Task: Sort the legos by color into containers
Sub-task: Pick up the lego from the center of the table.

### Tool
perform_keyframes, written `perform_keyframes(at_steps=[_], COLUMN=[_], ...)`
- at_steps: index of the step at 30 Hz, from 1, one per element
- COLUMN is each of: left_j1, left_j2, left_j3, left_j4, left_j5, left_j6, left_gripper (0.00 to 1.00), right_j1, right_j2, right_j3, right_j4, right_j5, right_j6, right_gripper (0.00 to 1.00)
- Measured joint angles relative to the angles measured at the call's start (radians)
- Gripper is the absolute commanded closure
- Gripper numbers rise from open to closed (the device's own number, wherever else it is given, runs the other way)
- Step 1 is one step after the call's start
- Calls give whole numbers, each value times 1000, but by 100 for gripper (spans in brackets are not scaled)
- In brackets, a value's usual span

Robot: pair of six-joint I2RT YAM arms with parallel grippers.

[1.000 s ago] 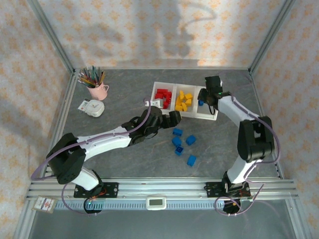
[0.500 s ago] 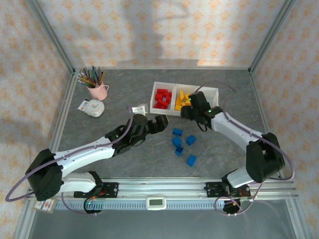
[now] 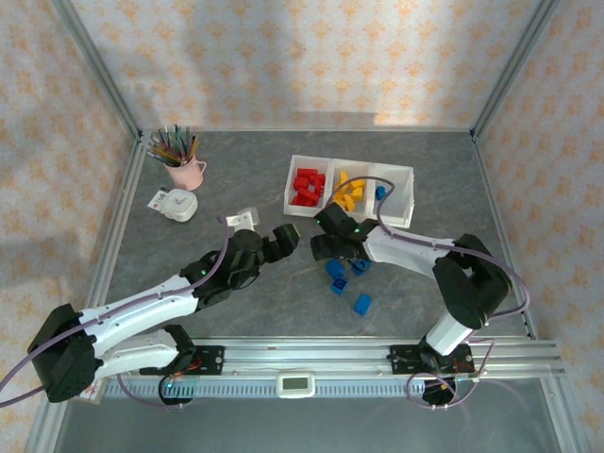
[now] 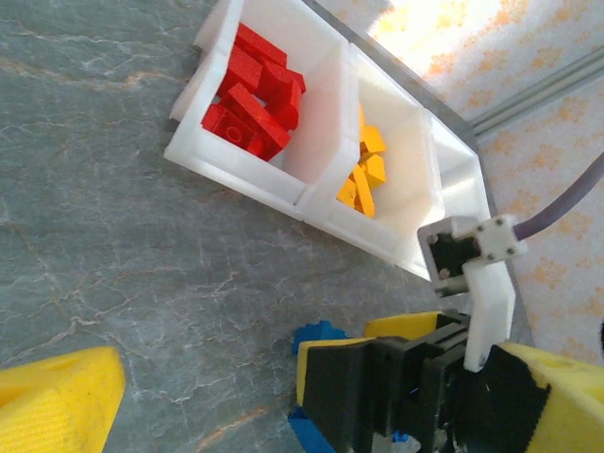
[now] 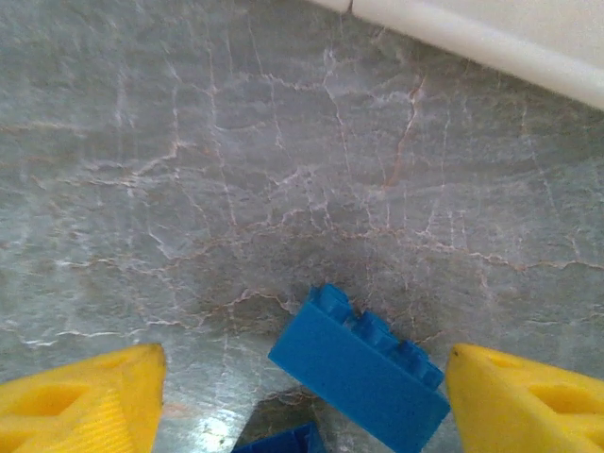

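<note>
Right gripper (image 5: 302,401) swinging down from containers (image 4: 236,175) onto loose blue legos (image 3: 362,304); we are hovering with jaws spread wide, holding nothing. Blue brick (image 5: 357,381) lying between jaws, long axis slanting across gap. Left gripper (image 3: 283,238) backing off, also gaping empty; right arm sitting nearer.

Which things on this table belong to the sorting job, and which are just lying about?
Part of the job:
red bricks
yellow bricks
blue bricks
bins

Just lying about:
pencil mug
white clock
small display on the front rail
</note>
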Motion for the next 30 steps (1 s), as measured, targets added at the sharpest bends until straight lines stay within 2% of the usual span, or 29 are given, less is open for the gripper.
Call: perform_keyframes(at_steps=[5,11,24,30], left_j1=[0,6,7,11], left_j2=[-7,-7,-6,-6], left_j3=[-18,-21,-21,-21], left_j4=[-1,-2,-1,0], left_j5=[-3,-3,-2,-1], left_j6=[-9,-23,-23,-23], left_gripper=[1,1,1,1], right_j1=[2,1,-49,-53], right_j2=[57,97,99,99], right_j3=[0,0,1,1], right_j4=[-2,-3,10,21], right_j5=[65,123,114,96], right_j6=[3,18,37,37], right_gripper=[22,31,59,69])
